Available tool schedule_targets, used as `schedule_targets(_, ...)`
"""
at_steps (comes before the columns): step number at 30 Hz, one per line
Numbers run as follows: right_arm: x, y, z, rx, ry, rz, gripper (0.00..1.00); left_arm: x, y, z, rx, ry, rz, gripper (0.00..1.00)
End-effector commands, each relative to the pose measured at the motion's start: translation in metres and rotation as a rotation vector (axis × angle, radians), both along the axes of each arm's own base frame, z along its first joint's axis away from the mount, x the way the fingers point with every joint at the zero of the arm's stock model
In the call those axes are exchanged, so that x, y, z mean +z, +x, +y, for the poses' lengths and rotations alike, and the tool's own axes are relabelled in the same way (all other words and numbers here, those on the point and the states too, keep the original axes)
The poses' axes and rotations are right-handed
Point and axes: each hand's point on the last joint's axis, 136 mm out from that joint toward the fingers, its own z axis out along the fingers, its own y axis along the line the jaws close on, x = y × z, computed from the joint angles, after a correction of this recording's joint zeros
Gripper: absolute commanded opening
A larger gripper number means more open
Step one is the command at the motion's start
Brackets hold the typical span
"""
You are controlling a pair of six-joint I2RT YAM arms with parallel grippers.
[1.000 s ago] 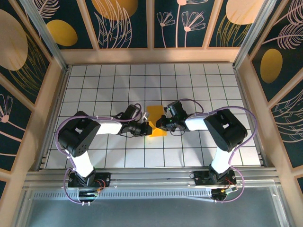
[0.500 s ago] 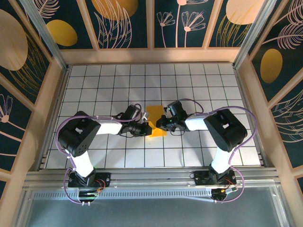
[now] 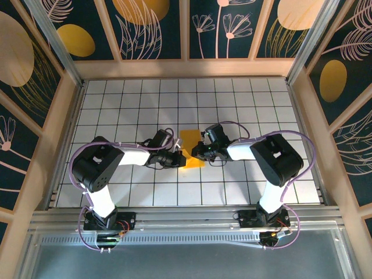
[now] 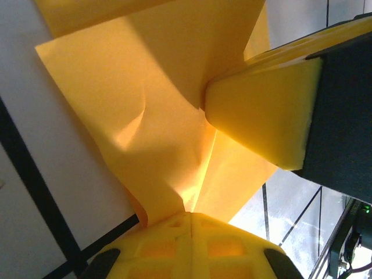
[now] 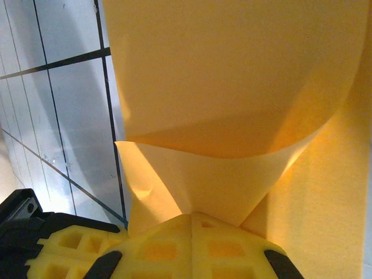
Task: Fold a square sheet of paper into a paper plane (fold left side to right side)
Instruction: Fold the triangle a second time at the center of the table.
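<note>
White gridded table [image 3: 244,104] lies under both my arms. The orange-yellow sheet of paper [image 3: 190,142] sits at its middle, lifted and bowed between my two grippers. My left gripper [image 4: 190,216] looks closed, its pads meeting on one edge of the sheet. My right gripper [image 5: 192,216] likewise looks pinched shut on the opposite side. The sheet is curved, with a dimple near my left pinch. Both grips sit close together on thin paper, so I judge any pull apart could tear it. Uneven carrying could land the left edge off the right one and set a crooked crease. A slipping pinch would let the fold spring back.
</note>
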Motion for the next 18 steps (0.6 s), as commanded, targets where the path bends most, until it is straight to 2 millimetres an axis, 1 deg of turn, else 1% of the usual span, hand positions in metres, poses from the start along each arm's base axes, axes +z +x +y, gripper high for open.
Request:
schedule_targets(1,0.016,0.004,0.008,0.021,0.006,-0.033,0.00,-0.032,-0.015,0.018,-0.004,0.124,0.053,0.02)
schedule_targets(5,0.033,0.012,0.010,0.018,0.022,-0.085,0.00,-0.035,-0.015,0.019,-0.001,0.152,0.048,0.00)
schedule_targets(10,0.049,0.018,0.003,-0.004,0.013,-0.142,0.00,-0.035,-0.014,0.018,-0.005,0.169,0.038,0.00)
schedule_targets(14,0.057,0.017,-0.003,-0.018,0.015,-0.173,0.00,-0.036,-0.013,0.016,-0.010,0.183,0.030,0.00)
schedule_targets(18,0.059,0.012,-0.004,-0.012,0.034,-0.185,0.00,-0.037,-0.012,0.016,-0.009,0.191,0.029,0.00)
